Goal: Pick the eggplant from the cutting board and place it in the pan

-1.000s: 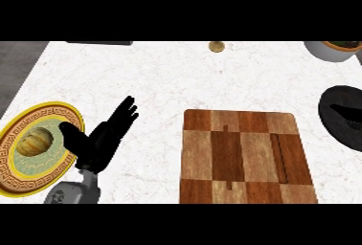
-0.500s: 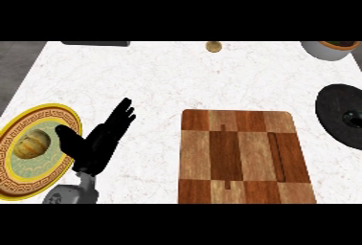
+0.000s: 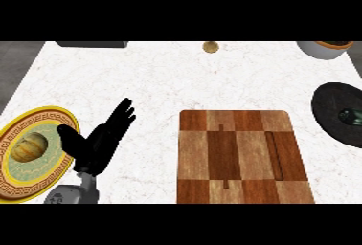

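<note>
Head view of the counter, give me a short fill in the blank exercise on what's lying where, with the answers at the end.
1. The wooden cutting board has ____ lying on it.
2. The dark pan sits at the ____ edge of the view.
3. The left hand has its fingers ____.
4. The round orange food rests on the yellow-rimmed ____.

Missing words: nothing; right; straight; plate

A white marble-look counter top (image 3: pixel 184 76) with faint veins appears smooth and matt. A rectangular cutting board (image 3: pixel 240 158) shows brown wood blocks with visible grain. A round black pan (image 3: pixel 336 112) looks matt. A gold-rimmed patterned plate (image 3: pixel 28 186) seems glazed ceramic.
</note>
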`<action>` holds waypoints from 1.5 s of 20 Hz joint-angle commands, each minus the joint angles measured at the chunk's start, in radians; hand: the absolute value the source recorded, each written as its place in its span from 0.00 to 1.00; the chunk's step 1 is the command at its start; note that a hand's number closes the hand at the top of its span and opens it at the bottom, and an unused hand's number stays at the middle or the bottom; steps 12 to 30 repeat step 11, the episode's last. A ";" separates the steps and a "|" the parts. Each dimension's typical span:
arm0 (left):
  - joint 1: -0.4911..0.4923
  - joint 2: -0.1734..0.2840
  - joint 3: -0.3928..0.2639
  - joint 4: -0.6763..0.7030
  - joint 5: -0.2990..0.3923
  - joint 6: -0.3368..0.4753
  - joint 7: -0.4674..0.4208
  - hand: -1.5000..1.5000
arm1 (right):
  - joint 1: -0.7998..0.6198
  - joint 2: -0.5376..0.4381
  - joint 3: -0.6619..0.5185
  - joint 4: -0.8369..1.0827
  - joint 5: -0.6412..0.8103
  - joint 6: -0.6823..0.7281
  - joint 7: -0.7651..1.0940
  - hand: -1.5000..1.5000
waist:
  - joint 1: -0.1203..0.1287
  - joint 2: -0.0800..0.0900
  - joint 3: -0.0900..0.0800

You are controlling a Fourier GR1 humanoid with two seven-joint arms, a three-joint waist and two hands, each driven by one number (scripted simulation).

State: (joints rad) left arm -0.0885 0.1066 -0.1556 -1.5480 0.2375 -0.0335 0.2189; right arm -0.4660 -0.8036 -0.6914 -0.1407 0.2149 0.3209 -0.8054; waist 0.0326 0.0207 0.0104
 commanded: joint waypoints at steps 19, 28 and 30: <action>-0.015 -0.016 0.004 0.035 -0.014 0.006 -0.002 0.50 | 0.110 -0.026 0.027 -0.037 0.007 0.143 -0.110 0.00 | -0.009 -0.005 -0.001; -0.015 -0.016 0.004 0.035 -0.014 0.006 -0.002 0.50 | 0.110 -0.026 0.027 -0.037 0.007 0.143 -0.110 0.00 | -0.009 -0.005 -0.001; -0.015 -0.016 0.004 0.035 -0.014 0.006 -0.002 0.50 | 0.110 -0.026 0.027 -0.037 0.007 0.143 -0.110 0.00 | -0.009 -0.005 -0.001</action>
